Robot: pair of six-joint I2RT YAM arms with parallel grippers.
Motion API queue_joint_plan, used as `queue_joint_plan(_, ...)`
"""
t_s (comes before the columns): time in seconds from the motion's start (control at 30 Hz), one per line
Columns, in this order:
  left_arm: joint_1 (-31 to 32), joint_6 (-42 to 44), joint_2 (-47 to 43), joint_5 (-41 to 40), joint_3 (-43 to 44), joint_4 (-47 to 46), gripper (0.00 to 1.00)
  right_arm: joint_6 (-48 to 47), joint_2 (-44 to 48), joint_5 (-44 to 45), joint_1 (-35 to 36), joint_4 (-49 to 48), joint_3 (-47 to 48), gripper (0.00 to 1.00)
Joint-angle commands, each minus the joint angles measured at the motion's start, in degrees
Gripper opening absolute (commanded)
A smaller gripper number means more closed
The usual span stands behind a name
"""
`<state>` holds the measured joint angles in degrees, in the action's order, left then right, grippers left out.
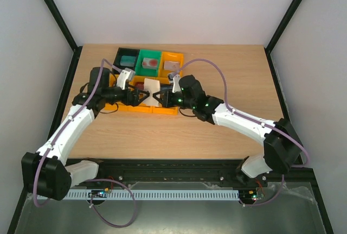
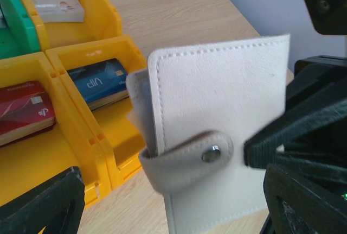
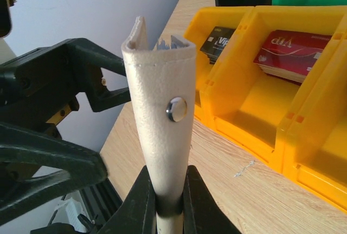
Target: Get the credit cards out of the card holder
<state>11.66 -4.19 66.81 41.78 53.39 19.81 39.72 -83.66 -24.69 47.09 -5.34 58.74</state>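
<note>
The card holder (image 3: 160,98) is a pale beige folded wallet, snapped closed by its strap, standing upright just in front of the yellow bins. My right gripper (image 3: 169,198) is shut on its right edge. Grey inner edges peek out at the holder's top, and a blue-patterned card edge shows inside it. In the left wrist view the card holder (image 2: 217,109) fills the middle, between the wide-apart fingers of my open left gripper (image 2: 173,196); neither finger (image 2: 46,204) touches it. From above, the left gripper (image 1: 137,97) and right gripper (image 1: 157,100) face each other across the holder (image 1: 152,87).
Yellow bins (image 2: 116,152) lie behind the holder, one with a red card (image 2: 24,112), one with a blue VIP card (image 2: 97,82). Further back are a black bin (image 1: 128,59), a green bin (image 1: 149,60) and an orange bin (image 1: 172,61), each holding a card. Bare wood lies to the right.
</note>
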Motion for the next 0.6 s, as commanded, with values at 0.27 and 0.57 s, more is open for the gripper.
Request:
queue_joint_plan(0.27,2.48,-1.61,1.08,-10.11,-0.24,-3.55,0.85,-2.88,-1.20,3.33,4.03,2.36,6.02,0.02)
queue_joint_plan(0.57,2.75,1.91,0.87,-24.31,-1.88,-3.53,0.48,-2.72,3.30,0.52,4.13,-1.00,5.02,0.02)
